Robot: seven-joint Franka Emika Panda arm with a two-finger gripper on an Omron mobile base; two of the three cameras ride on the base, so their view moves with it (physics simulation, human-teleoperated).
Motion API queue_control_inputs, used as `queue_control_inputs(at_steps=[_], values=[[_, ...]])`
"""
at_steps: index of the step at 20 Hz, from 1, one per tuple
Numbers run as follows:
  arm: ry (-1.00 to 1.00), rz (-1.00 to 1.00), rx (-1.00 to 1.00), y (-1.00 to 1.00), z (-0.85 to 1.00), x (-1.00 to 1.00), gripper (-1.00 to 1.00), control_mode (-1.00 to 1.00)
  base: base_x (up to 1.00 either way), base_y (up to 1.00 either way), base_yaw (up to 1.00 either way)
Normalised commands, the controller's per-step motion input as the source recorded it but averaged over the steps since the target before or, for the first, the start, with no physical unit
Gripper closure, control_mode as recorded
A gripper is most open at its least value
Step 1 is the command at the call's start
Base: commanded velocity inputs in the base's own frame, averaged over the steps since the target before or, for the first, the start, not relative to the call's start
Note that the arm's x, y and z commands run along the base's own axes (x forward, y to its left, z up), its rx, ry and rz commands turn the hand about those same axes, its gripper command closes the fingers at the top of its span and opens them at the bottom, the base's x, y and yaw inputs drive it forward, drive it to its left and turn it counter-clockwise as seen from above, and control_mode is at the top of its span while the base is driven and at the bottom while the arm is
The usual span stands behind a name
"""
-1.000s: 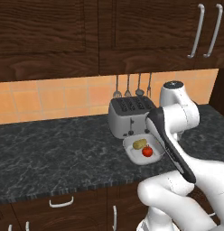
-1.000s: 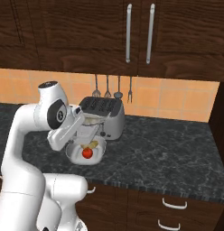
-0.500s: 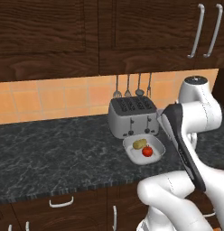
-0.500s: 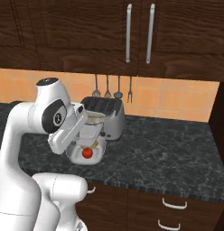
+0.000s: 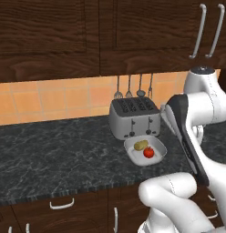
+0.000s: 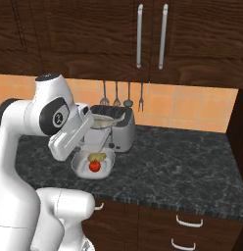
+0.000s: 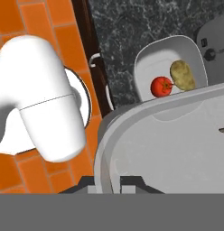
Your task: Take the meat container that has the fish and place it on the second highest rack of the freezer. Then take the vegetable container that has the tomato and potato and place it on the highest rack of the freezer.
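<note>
We see the arm folded high over the counter (image 5: pixel 51 159), its forearm angled down across the front of the base, and the hand raised near the toaster (image 5: pixel 134 118). In the right base view the gripper (image 6: pixel 90 128) sits at the end of the forearm, level with the toaster's top, with a grey container (image 6: pixel 105 122) at its tip. In the hand view the two dark finger tips (image 7: pixel 131 182) stand on either side of that container's rim, so the gripper (image 7: pixel 109 183) is closed narrowly on the meat container (image 7: pixel 177 144). The fish in it shows in the right base view, but here only as a dark sliver at the right edge.

The vegetable container (image 5: pixel 145 149) rests on the counter just in front of the toaster, holding a tomato (image 5: pixel 149 152) and a potato (image 5: pixel 141 145) side by side, touching. From the hand view this container (image 7: pixel 168 65) lies below and beyond the held one, well apart from the finger tips.
</note>
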Motion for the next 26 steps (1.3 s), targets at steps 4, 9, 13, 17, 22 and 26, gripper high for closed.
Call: queue_control_inputs(at_steps=[4,9,13,17,22,26], values=[[0.0,0.01,0.02,-0.06,0.01,-0.01,1.0,-1.0,0.0,0.0,0.0],[-0.04,0.03,0.07,-0.19,0.0,-0.01,1.0,-1.0,0.0,0.0,0.0],[-0.01,0.0,0.0,0.19,0.0,0.0,1.0,-1.0,0.0,0.0,0.0],[0.0,0.0,0.0,0.4,0.0,0.0,1.0,-1.0,0.0,0.0,0.0],[0.0,0.0,0.0,0.07,0.0,0.0,1.0,1.0,-0.31,0.06,-0.01],[0.0,0.0,0.0,0.0,0.0,0.0,1.0,1.0,-0.42,0.96,0.0]])
